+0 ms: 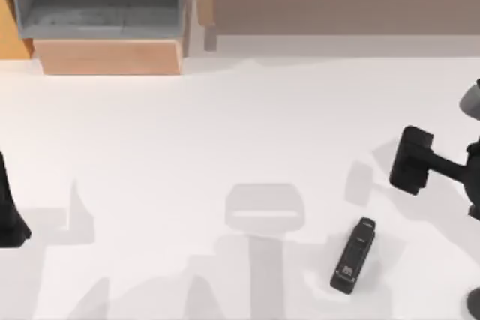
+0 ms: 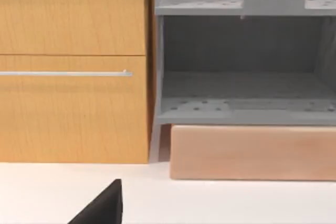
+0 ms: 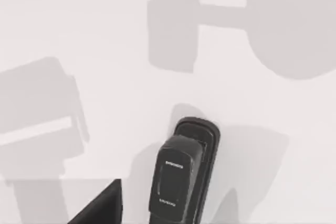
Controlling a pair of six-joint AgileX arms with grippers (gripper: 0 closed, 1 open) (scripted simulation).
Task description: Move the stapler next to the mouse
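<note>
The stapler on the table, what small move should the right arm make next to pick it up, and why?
Probably bring the right gripper toward the table's front edge and down over the stapler. It hangs above the table, apart from the stapler, which lies flat and untouched. The left arm sits parked at the left edge.

Table (image 1: 225, 148): plain white, crossed by soft grey shadows.

Stapler (image 1: 354, 255): black throughout, with small white markings near 1 end; the right wrist view shows 2 short lines of white lettering on its top face (image 3: 176, 182).

Right gripper (image 1: 412, 160): black, on a black and grey arm at the table's right edge.

Left arm (image 1: 9, 207): black, at the left edge.

Cabinet (image 2: 73, 66): orange-tan wood grain, with 1 silver handle bar (image 2: 65, 73).

Shelf unit (image 2: 244, 51): grey, lightly speckled.

Block (image 2: 252, 153) beneath the shelf unit: pale tan wood.
</note>
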